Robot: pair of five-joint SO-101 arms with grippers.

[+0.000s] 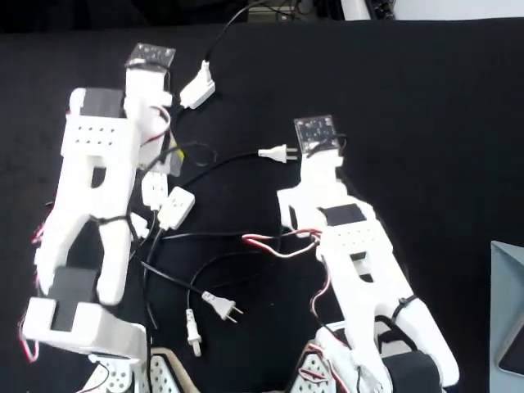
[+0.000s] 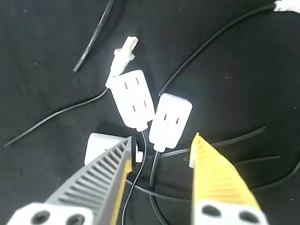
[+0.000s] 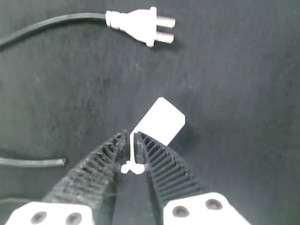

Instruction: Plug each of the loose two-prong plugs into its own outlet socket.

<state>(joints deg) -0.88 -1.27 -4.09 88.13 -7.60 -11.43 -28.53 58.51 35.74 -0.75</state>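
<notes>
While left claw (image 2: pixel 162 137) gapes wide near sockets (image 1: pixel 176 206), right claw (image 3: pixel 133 137) pinches a white block (image 3: pixel 161 121); plug (image 1: pixel 277 153) at sockets' two o'clock.

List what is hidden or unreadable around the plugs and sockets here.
Right wrist view: held white block, near end buried in the right pincer; slots cannot be told.
Left wrist view: small white block, half covered by a grey finger of the left pincer.
</notes>
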